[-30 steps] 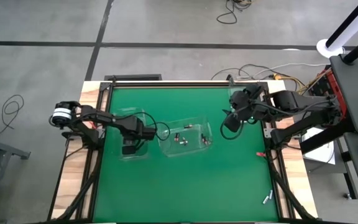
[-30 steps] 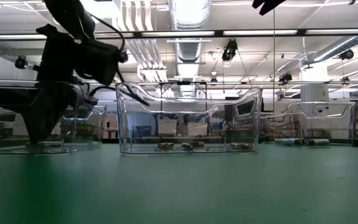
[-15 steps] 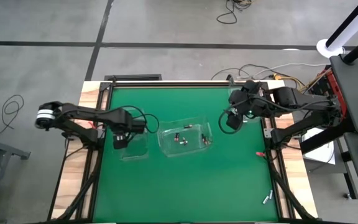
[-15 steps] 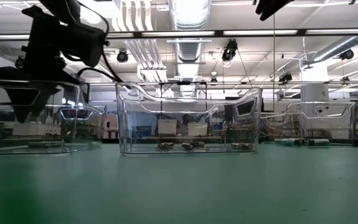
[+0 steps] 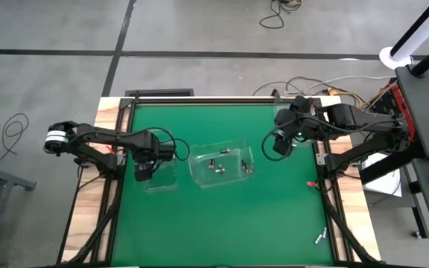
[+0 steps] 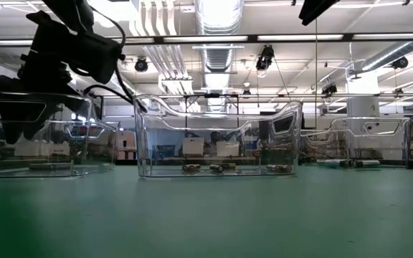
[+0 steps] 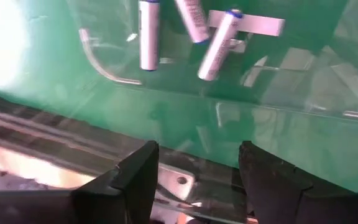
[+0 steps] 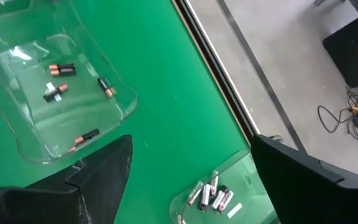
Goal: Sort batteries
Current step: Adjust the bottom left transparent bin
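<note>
While hovering with left tool spread empty over the nine-o'clock bin and right tool likewise apart at two o'clock, judged batteries in the centre bin light, stiff, slick, best pinched mid-barrel.

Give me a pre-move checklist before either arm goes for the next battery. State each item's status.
1. Left gripper empty: ok, open above the left bin.
2. Right gripper empty: ok, open, nothing between the fingers.
3. Middle bin upright on the green mat: ok.
4. Loose batteries within view: ok, near the mat's corner on the right arm's side.
5. Battery sizes sorted correctly: cannot tell.
</note>
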You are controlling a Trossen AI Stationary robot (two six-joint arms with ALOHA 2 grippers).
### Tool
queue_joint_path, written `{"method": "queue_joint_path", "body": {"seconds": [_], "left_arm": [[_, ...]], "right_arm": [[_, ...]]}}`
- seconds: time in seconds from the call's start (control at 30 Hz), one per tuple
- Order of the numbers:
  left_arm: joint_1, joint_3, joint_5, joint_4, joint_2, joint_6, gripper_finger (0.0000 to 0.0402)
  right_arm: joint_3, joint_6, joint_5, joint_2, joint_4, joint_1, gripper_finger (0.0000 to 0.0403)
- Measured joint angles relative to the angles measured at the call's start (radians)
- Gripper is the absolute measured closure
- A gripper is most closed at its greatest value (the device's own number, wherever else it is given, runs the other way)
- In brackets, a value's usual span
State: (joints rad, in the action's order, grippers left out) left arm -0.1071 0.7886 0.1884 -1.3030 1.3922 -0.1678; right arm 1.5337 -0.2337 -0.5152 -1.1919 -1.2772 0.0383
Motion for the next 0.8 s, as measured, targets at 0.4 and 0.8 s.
{"method": "queue_joint_path", "body": {"seconds": [0.4,0.8], "left_arm": [[-0.028,-0.025,-0.154,0.017,0.027,0.043,0.024],[-0.027,-0.031,-0.226,0.018,0.163,0.069,0.0286]], "right_arm": [[0.0,-0.112,0.046,0.001,-0.113,0.003,0.0069],[0.0,-0.233,0.055,0.001,-0.117,0.003,0.0078]]}}
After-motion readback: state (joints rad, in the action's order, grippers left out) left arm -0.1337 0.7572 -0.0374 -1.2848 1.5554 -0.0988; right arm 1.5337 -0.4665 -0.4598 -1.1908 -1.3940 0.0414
